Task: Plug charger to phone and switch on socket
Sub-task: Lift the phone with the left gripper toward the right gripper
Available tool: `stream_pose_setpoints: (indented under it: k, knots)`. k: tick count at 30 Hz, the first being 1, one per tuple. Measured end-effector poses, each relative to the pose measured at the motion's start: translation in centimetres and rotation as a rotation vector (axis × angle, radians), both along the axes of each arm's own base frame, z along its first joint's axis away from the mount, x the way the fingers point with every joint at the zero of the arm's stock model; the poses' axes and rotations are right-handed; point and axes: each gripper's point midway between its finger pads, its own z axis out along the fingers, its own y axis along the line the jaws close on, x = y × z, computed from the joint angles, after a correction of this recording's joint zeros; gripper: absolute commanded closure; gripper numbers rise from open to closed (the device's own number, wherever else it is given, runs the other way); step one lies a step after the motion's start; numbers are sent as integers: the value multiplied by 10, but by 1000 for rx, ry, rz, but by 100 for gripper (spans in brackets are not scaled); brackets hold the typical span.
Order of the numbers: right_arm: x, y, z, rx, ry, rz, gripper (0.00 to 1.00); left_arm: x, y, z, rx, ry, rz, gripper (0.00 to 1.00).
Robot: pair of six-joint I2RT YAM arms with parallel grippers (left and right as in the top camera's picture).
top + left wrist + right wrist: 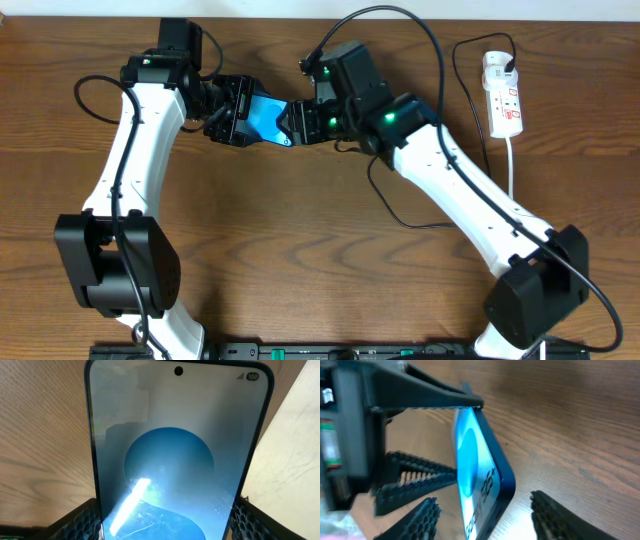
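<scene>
Cyan-screened slim black-bezel smartphone (265,118) held above wood table (300,280), clamped across its width in left gripper (165,522); right gripper (487,510) jaws apart, straddling its free end. Likely a steadying/handover step; next, close squarely without twisting it.

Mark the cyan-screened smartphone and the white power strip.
Slim black-edged smartphone with cyan screen (170,460): left wrist view, screen centre.
White elongated power strip with red switches (503,98): overhead view, mid-body.
</scene>
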Motion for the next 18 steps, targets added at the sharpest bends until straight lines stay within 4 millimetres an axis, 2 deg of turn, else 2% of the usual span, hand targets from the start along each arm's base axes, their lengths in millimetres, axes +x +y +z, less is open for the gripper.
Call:
stream_pose_setpoints:
  k: [3, 14, 18]
  knots:
    - [3, 2, -5, -7, 2, -26, 52, 0, 0, 0, -5, 6, 6, 93]
    - [8, 17, -3, 14, -33, -54, 61, -2, -7, 5, -53, 16, 2, 93]
    - [10, 20, -13, 11, -11, -64, 67, -2, -7, 5, -55, 16, 1, 93]
